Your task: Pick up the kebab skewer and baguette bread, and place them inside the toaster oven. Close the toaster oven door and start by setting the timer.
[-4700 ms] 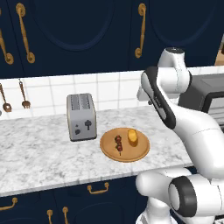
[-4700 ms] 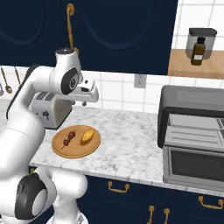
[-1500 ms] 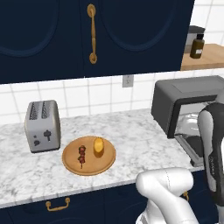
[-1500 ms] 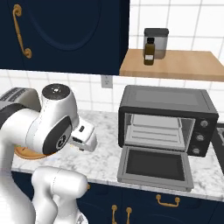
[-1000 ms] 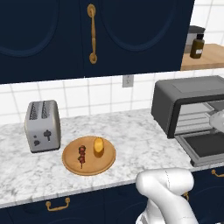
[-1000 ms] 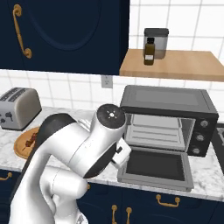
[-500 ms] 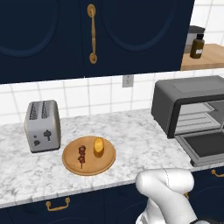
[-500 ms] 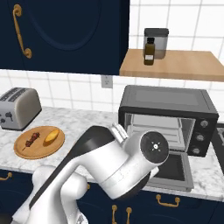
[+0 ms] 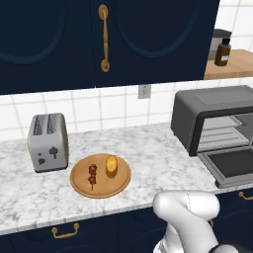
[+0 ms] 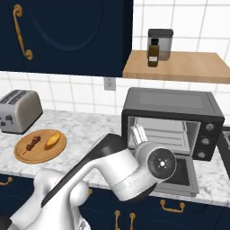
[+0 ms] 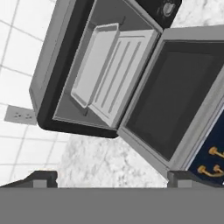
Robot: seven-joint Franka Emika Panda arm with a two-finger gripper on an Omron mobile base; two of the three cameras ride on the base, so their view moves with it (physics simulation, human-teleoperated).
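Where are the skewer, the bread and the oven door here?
Skewer [image 9: 92,175], left base view, middle chunks.
Bread [image 9: 111,165], left base view, top crust.
Oven door [image 11: 175,103], hand view, dark inner glass.

Both base views face the counter; hand view nears the toaster oven [image 11: 105,74].

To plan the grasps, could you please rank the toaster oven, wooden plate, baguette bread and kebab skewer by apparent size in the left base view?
1. toaster oven
2. wooden plate
3. baguette bread and kebab skewer: look alike
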